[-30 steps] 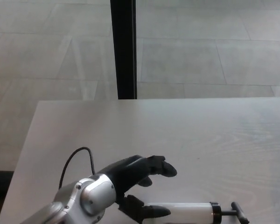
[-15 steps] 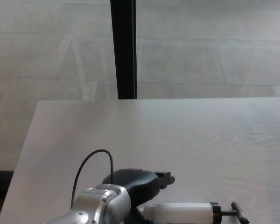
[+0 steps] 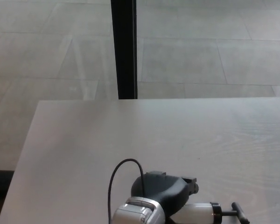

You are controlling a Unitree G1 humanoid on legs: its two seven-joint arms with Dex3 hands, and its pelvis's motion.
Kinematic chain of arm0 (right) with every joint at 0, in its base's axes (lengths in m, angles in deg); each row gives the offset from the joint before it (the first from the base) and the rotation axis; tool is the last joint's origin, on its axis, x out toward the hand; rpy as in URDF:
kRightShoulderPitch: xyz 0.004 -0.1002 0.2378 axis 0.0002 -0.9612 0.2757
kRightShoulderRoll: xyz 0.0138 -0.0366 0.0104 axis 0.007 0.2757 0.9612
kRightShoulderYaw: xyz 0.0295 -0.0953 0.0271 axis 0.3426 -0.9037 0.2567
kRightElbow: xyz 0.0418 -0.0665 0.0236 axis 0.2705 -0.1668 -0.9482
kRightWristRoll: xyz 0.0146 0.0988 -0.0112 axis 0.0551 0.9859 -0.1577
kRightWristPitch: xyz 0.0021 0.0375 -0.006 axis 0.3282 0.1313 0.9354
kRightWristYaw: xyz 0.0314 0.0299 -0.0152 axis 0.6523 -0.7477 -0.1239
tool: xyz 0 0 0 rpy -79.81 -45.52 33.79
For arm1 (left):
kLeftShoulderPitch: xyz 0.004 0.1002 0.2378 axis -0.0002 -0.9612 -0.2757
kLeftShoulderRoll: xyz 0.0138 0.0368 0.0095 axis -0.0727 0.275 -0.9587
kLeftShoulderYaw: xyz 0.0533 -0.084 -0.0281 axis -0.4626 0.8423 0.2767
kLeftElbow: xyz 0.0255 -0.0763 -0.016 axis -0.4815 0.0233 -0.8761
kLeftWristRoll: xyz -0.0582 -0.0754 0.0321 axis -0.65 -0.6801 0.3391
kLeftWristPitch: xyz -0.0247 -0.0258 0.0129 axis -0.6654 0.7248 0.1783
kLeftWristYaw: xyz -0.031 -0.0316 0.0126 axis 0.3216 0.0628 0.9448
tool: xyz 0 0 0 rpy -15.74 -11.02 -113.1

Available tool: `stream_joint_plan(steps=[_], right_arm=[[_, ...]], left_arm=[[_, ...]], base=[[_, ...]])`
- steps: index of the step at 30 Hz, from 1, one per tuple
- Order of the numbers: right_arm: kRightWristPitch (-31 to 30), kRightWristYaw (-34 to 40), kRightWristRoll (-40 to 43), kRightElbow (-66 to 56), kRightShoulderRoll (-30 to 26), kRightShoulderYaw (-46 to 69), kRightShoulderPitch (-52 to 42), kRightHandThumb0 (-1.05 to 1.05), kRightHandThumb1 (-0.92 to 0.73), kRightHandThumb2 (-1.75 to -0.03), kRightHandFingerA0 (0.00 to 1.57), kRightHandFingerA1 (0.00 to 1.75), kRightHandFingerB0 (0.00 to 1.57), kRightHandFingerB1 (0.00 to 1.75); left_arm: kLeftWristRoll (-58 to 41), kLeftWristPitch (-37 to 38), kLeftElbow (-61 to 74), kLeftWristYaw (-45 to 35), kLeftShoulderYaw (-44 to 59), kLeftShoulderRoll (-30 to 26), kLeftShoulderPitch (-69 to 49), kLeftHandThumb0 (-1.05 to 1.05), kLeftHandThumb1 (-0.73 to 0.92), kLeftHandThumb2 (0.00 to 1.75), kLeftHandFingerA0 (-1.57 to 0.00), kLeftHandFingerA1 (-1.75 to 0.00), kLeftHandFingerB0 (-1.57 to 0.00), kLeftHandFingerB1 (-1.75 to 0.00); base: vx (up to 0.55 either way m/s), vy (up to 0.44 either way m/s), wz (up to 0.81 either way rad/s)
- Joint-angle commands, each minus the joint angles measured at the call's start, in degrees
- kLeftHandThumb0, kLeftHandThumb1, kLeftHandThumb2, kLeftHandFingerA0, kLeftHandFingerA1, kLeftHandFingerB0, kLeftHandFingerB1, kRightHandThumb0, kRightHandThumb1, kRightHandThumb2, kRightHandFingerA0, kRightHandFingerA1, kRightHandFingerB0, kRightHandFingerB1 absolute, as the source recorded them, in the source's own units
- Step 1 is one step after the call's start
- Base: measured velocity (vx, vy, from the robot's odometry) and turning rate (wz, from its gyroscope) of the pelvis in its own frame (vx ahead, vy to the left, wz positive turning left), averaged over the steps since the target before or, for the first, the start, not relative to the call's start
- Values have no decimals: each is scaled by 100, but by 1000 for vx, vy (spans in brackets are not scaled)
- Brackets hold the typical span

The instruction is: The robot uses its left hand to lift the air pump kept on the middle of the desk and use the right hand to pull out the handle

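Desk (image 3: 130,135) fills the lower half of the frame; floor (image 3: 200,56) lies behind it across the upper half. A post (image 3: 123,49) stands upright at upper centre-left, meeting the desk's far edge. Pump (image 3: 199,212) lies on its side at the bottom edge, right of centre, with its handle (image 3: 239,212) at the right end. Left hand (image 3: 163,191) sits over the pump's left end, at bottom centre. A cable (image 3: 123,175) loops up just left of the hand.

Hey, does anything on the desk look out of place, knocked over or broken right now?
Nothing stands out. The air pump lies on its side at the near edge of the desk, its black handle pointing to picture right. The left hand is down over the pump's body. No spill or damage shows.
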Motion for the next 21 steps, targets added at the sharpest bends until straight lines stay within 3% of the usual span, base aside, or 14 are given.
stream_joint_plan(steps=[1, 2, 3, 4, 5, 11, 21], right_arm=[[-213, -55, -164, 85, -215, 47, 142, -51, -72, -62, 67, 69, 65, 51], [-205, -58, -170, 136, -199, 51, 195, -50, -71, -61, 67, 68, 65, 52], [-206, -59, -177, 145, -192, 50, 212, -50, -71, -61, 67, 68, 65, 52], [-196, -54, -190, 169, -183, 49, 226, -50, -71, -61, 68, 68, 67, 52], [-183, -50, -211, 200, -175, 45, 240, -51, -71, -61, 67, 66, 65, 51], [-176, -93, -303, 248, -174, -2, 297, -50, -73, -62, 67, 69, 64, 51], [-193, -124, -379, 286, -172, 42, 291, -47, -71, -61, 68, 72, 65, 52]], left_arm=[[870, -583, -197, 557, 99, 442, -274, -80, 57, 95, -24, -60, -29, -55], [883, -515, -258, 857, 267, 683, -463, -70, 66, 60, -33, -60, -36, -46], [922, -496, -273, 879, 305, 723, -502, -70, 66, 60, -33, -60, -36, -46], [979, -476, -276, 898, 314, 772, -548, -64, 52, 96, -40, -67, -25, -53], [1044, -444, -275, 950, 308, 852, -620, -65, 69, 61, -40, -63, -36, -45], [1382, -187, -448, 1084, 238, 923, -908, -64, 66, 61, -42, -62, -35, -46], [2287, 7, -617, 995, -112, -3, -1069, -69, 66, 60, -41, -64, -42, -48]], base=[[0, 0, 0], [0, 0, 0], [0, 0, 0], [0, 0, 0], [0, 0, 0], [0, 0, 0], [0, 0, 0]])
